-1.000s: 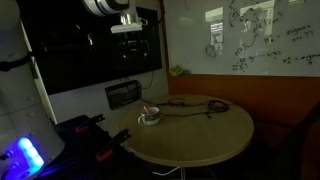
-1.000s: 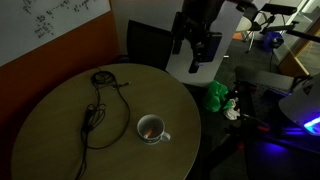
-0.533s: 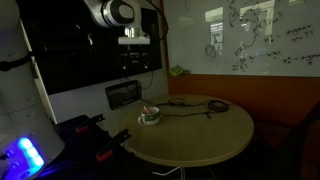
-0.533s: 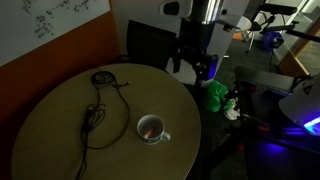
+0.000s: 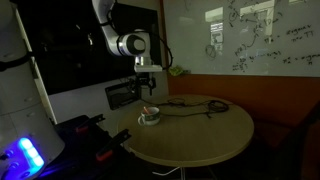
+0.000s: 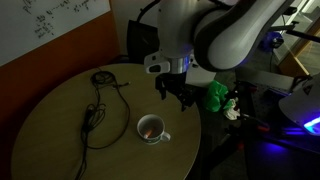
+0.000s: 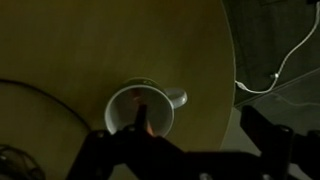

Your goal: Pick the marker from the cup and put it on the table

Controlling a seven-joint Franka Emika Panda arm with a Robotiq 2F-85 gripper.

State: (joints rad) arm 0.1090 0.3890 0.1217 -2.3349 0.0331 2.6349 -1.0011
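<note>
The pale cup [image 6: 151,128] stands near the edge of the round tan table [image 6: 60,135]. It shows in both exterior views [image 5: 149,116]. In the wrist view the cup [image 7: 140,108] has a white inside, and the orange-red marker [image 7: 146,122] leans in it. My gripper [image 6: 172,92] hangs open and empty a little above the cup and slightly to one side [image 5: 147,82]. In the wrist view its dark fingers [image 7: 192,125] frame the cup's right half, and the left finger overlaps the cup.
A black cable [image 6: 95,110] [image 5: 195,105] lies coiled on the table beyond the cup. A green object [image 6: 215,95] sits off the table beside the robot base. The table edge runs close to the cup [image 7: 225,90]. A white cable [image 7: 265,80] hangs past that edge.
The arm has come down from high above the table and moved towards the cup. The gripper now hangs just above it. The cup, marker and cable have not moved.
</note>
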